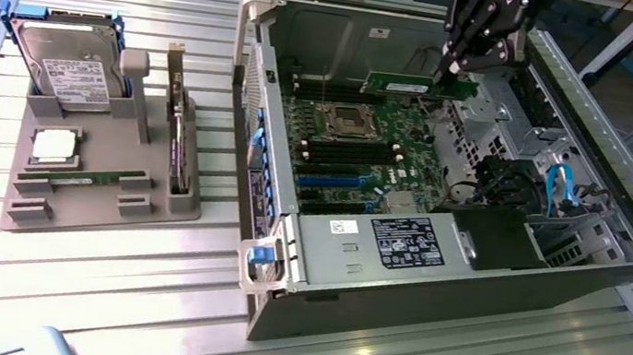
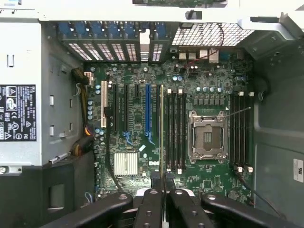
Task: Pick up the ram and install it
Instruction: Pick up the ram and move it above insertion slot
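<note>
Exterior view, gripper [image 1: 462, 68]: up at the far end of the open computer case [image 1: 333, 236], pointing down into it, fingers pinched nearly together on the top edge of the ram [image 1: 410, 86].
Exterior view, ram: green stick, hanging long-side-level from the fingers, clear above the far part of the motherboard [image 1: 358, 146], so not seated in anything as far as I can see.
Exterior view, tray [image 1: 63, 216]: grey, sits on the slatted table [image 1: 89, 294] on the exterior view's left, well apart from the case. A second stick [image 1: 81, 177] stands on its long edge in it near the front, with the processor chip [image 1: 54, 145] just behind, the hard drive [image 1: 71, 73] at the far end and an expansion card [image 1: 176, 120] standing on edge along its right side.
Wrist view, gripper [image 2: 163, 178]: two black fingers clamped tight with the ram [image 2: 162, 128] between them.
Wrist view, ram: seen edge-on as a thin line, running beside the black memory slots [image 2: 176, 128], between them and a blue slot [image 2: 148, 111].
Wrist view, board: the processor socket [image 2: 207, 137] is beyond those slots; the small heatsink [image 2: 126, 164] is on the blue slot's side.
Wrist view, height: can't tell how far the stick is off the board.
</note>
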Robot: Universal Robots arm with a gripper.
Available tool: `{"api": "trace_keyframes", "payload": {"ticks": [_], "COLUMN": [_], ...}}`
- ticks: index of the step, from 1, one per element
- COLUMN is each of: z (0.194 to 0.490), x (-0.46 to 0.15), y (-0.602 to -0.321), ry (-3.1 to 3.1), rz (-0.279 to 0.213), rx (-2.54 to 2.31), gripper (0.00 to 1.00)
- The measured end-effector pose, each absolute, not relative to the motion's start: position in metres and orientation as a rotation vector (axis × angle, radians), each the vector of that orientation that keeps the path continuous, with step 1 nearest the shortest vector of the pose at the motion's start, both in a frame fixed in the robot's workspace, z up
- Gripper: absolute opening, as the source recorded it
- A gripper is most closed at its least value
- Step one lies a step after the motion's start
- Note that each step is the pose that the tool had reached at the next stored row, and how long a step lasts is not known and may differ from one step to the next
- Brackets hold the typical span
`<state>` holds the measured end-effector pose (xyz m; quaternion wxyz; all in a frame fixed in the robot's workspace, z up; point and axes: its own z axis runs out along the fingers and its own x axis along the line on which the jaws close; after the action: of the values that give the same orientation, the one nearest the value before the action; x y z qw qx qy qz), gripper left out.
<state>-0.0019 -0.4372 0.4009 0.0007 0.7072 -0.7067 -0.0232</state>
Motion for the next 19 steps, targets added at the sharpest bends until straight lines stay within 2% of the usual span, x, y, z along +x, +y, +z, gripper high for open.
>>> {"api": "trace_keyframes", "payload": {"ticks": [6, 14, 19], "z": [0.398, 0.398, 0.387], "x": [-0.002, -0.002, -0.002], "y": [-0.415, -0.413, -0.413], "ry": [-2.220, -2.220, -2.220], "rz": [-0.073, -0.073, -0.073], "rx": [2.220, 2.220, 2.220], "gripper": [0.12, 0.12, 0.12]}}
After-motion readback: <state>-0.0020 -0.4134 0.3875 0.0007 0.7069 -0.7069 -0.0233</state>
